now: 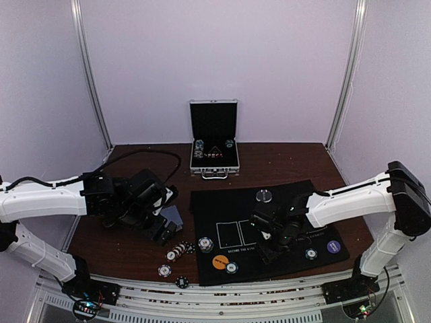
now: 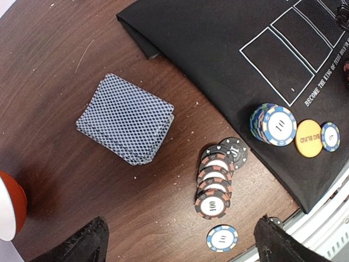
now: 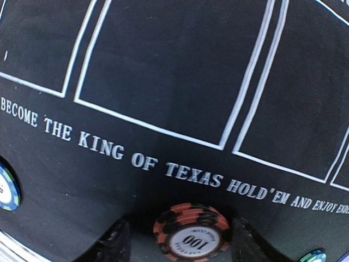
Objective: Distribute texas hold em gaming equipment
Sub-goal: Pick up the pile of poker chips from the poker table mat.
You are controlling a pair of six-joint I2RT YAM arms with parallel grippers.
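Observation:
A deck of grey-blue-backed cards (image 2: 125,118) lies on the wood, also in the top view (image 1: 172,215). A fanned row of orange-and-black chips (image 2: 215,180) and a lone blue chip (image 2: 222,238) lie near it. My left gripper (image 2: 182,252) is open and empty above them; in the top view it (image 1: 163,232) hovers by the deck. My right gripper (image 3: 182,250) is open low over the black mat (image 3: 163,65), with a short stack of orange-and-black 100 chips (image 3: 192,232) standing between its fingers, a gap on the left side only. The top view hides that stack under the gripper (image 1: 268,249).
On the mat (image 1: 269,202) are a blue chip stack (image 2: 274,124), an orange button (image 2: 308,138), a blue chip (image 2: 330,136), a purple button (image 1: 333,247) and a silver disc (image 1: 265,196). The open silver case (image 1: 214,138) stands at the back. A red-and-white round thing (image 2: 8,204) lies at left.

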